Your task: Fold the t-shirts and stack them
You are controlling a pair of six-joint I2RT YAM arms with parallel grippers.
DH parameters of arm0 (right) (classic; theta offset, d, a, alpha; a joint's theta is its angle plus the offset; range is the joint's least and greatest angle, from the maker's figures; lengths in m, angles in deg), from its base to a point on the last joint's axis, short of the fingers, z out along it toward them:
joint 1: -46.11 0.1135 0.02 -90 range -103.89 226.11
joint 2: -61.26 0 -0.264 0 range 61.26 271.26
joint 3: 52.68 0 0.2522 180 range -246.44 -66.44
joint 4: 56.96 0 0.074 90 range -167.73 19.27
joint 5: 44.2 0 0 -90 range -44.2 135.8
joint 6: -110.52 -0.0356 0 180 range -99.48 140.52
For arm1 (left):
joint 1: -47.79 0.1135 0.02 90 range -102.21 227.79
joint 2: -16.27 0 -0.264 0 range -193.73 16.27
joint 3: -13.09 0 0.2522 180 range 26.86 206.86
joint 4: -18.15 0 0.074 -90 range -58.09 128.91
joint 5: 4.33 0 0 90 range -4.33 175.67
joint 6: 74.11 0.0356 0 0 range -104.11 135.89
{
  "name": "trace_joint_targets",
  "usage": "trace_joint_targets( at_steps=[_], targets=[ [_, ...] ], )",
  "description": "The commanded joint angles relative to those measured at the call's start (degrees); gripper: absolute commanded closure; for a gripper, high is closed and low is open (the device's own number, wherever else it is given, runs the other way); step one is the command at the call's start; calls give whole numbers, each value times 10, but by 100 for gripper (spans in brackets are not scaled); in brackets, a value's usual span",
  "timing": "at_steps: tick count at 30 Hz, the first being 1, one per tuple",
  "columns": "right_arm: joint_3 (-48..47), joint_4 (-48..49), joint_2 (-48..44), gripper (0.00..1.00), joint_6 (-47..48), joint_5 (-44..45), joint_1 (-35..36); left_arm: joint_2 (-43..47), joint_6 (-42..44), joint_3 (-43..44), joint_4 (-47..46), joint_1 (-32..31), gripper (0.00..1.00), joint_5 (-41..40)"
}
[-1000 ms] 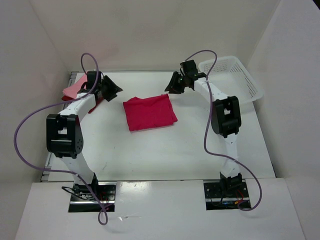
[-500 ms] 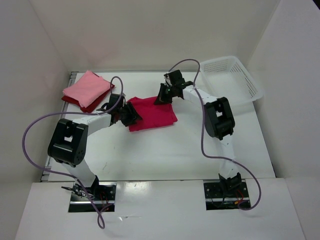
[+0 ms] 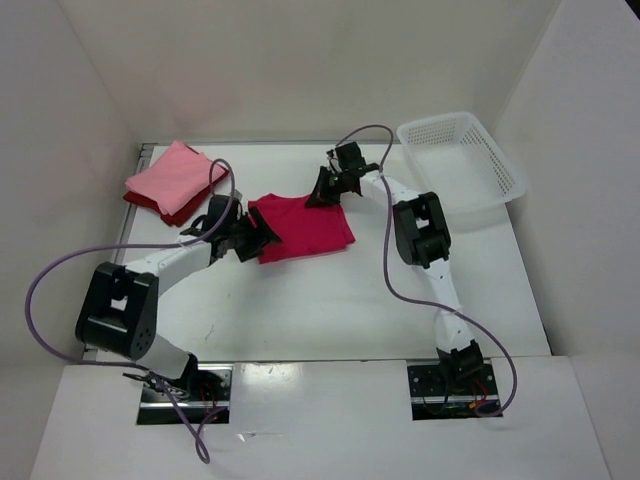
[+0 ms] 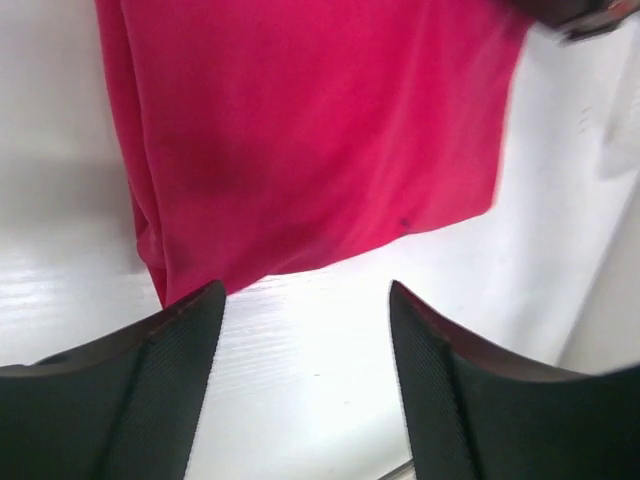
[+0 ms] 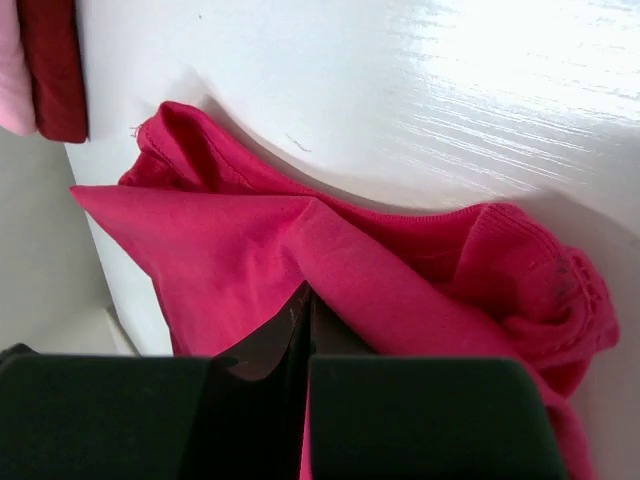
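Note:
A folded magenta-crimson t-shirt [image 3: 305, 228] lies mid-table. My left gripper [image 3: 266, 237] sits at its near left corner, open, and the left wrist view shows only bare table between its fingers [image 4: 170, 380], the shirt [image 4: 300, 130] just past the tips. My right gripper [image 3: 316, 194] is at the shirt's far edge, shut on a raised fold of the cloth [image 5: 400, 270]. A light pink t-shirt [image 3: 172, 175] lies folded on a dark red t-shirt [image 3: 178, 212] at the back left.
A white lattice basket [image 3: 500, 165] stands at the back right corner. White walls close in the table on the left, back and right. Purple cables loop off both arms.
My left arm swung from the pink and dark red stack over to the crimson shirt's near left corner and its jaws widened. My right gripper dropped onto the shirt's far edge and shut.

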State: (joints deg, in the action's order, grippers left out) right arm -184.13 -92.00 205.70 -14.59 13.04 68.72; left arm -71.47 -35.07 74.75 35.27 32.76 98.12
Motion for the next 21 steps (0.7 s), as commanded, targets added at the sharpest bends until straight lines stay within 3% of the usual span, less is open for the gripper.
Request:
trace_joint_targets(
  at_steps=[1,3,5,9,11,21],
  targets=[
    [-29,-10,10,100,-1,-19,-3,46,4,-10,0,28,25,-12],
    [-29,-10,-12,100,-1,-27,-3,46,19,-10,8,42,20,-19],
    [-29,-10,-52,93,-1,-27,-3,38,24,-10,8,60,15,-13],
    [-6,-29,-132,65,17,-21,-3,-41,35,11,-9,60,14,-13],
    [39,-21,-193,59,17,-16,-3,-68,41,25,-16,65,14,-13],
    [306,33,-461,58,12,8,-13,-220,29,98,-82,65,30,19]
  ],
)
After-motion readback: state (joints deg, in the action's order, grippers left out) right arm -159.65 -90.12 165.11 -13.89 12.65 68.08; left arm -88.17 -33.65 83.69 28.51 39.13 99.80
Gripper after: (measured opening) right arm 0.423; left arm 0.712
